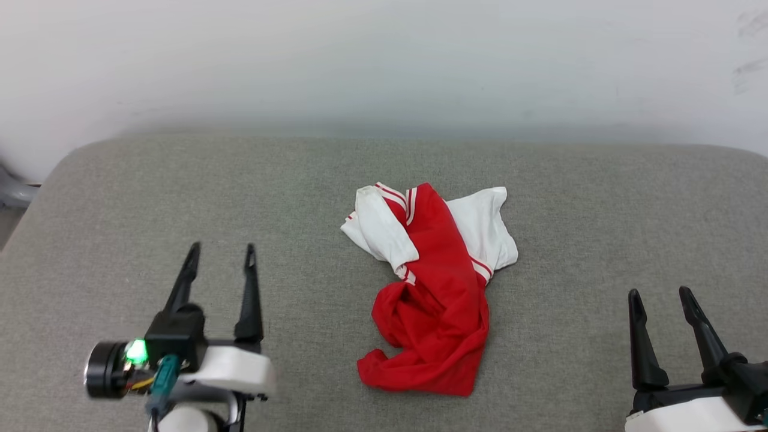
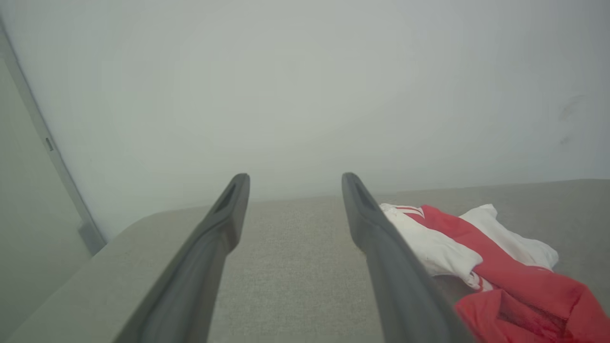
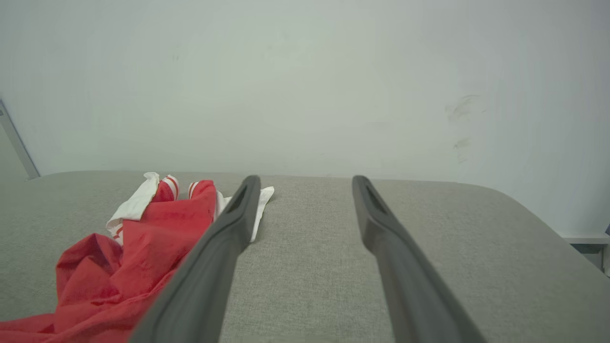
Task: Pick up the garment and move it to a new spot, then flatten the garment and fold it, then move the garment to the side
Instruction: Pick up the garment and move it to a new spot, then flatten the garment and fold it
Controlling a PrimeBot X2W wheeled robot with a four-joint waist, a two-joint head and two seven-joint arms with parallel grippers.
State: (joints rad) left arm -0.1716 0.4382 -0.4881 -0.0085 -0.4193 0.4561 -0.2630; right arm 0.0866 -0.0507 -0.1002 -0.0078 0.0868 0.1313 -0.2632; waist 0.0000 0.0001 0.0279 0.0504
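Note:
The garment (image 1: 433,288), a red T-shirt with white short sleeves and striped trim, lies crumpled in a heap near the middle of the grey fabric surface (image 1: 300,192). My left gripper (image 1: 221,247) hovers open at the lower left, well to the left of the heap, nothing between its fingers. My right gripper (image 1: 659,293) stands open at the lower right, apart from the shirt. The left wrist view has the garment (image 2: 505,267) to the right of that gripper (image 2: 294,177). In the right wrist view the garment (image 3: 143,247) lies left of the open gripper (image 3: 305,179).
A pale wall (image 1: 384,60) rises behind the grey surface's rounded far edge. The surface's left corner (image 1: 66,162) curves off, with a grey fitting (image 1: 15,192) on the floor beyond it. Bare grey fabric surrounds the shirt on all sides.

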